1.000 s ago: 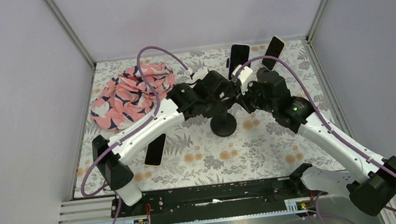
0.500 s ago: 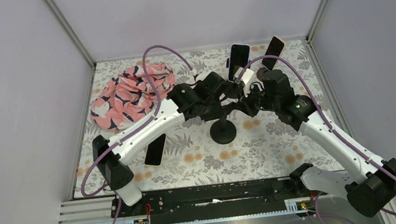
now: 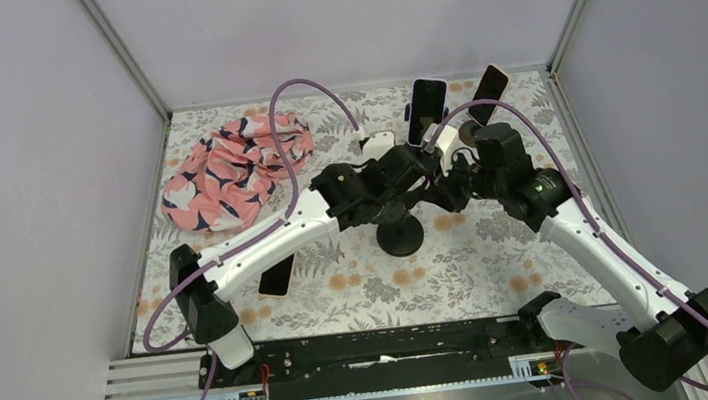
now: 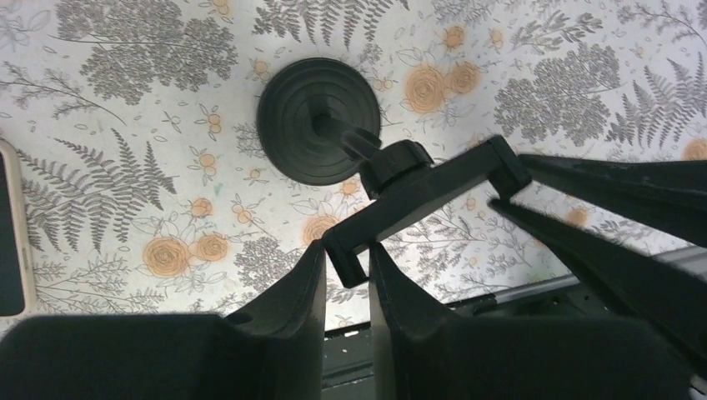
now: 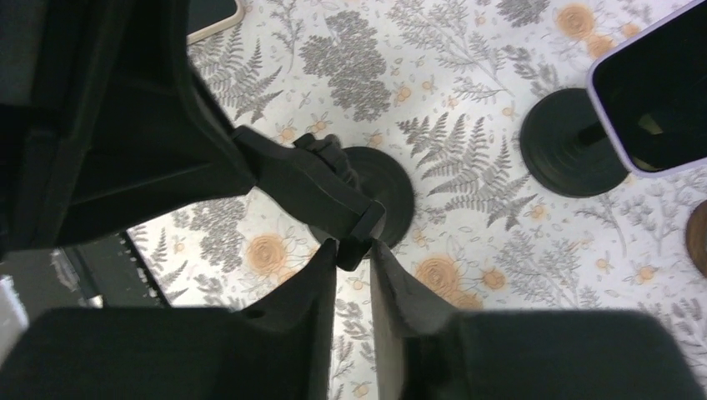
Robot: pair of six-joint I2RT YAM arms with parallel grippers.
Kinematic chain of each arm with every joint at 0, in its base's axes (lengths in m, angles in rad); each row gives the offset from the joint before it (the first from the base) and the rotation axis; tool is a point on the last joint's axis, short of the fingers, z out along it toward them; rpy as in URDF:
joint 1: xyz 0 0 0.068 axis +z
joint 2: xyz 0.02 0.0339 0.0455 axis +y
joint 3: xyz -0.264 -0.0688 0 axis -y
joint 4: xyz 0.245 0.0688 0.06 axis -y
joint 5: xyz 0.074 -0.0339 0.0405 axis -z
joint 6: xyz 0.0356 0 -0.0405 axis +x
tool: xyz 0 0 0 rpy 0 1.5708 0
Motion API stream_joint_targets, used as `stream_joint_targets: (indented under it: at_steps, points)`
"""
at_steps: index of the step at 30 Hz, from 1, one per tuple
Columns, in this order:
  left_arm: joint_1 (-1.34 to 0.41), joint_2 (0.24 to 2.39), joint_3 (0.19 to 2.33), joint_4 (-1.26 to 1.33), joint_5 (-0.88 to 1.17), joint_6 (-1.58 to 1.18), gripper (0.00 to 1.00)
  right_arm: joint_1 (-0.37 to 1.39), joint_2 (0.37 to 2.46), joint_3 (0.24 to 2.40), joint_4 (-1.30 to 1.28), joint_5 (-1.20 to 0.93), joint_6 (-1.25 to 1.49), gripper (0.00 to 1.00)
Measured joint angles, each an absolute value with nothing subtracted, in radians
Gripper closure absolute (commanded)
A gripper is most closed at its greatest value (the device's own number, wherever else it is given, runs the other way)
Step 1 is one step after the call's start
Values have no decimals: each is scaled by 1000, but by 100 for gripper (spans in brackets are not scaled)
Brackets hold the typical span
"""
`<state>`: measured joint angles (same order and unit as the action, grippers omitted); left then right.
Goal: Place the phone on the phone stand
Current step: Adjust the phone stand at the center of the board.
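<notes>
A: Left gripper (image 4: 346, 282)?
B: We see it pinched on one end of the clamp bar (image 4: 433, 187) of the stand (image 4: 318, 121). Right gripper (image 5: 353, 268) is pinched on the other end.
A: Why both?
B: We guess they are spreading or steadying the clamp so a phone fits.
A: Phone (image 3: 277, 269)?
B: Flat on the table (image 3: 497, 254), left of the stand, well apart, by the left forearm. Unheld.
A: Pose?
B: Both arms reach to mid-table. We see the wrists meet over the stand, fingers angled down and inward.
</notes>
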<state>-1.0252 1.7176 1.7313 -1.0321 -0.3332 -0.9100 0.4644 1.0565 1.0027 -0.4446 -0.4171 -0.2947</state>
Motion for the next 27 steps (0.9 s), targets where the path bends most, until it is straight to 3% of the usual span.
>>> stream_joint_targets:
  at_steps: [4, 9, 14, 19, 20, 22, 27]
  points:
    - [-1032, 1697, 1679, -995, -373, -909, 100, 463, 1061, 1028, -530, -447, -319, 41]
    - [-1034, 1691, 1629, -980, -384, -905, 100, 461, 1063, 1076, -659, -460, -357, 24]
    - [-1040, 1690, 1623, -977, -391, -904, 100, 394, 1048, 1137, -759, -537, -402, 13]
    - [-1047, 1689, 1623, -970, -397, -877, 100, 305, 1035, 1146, -804, -676, -413, 11]
    - [-1048, 1689, 1623, -968, -397, -868, 96, 291, 1037, 1144, -805, -710, -411, 11]
    - [-1050, 1686, 1618, -955, -392, -844, 78, 272, 1044, 1139, -804, -770, -407, 10]
    - [-1054, 1610, 1543, -872, -350, -788, 57, 255, 1060, 1116, -804, -848, -398, 10]
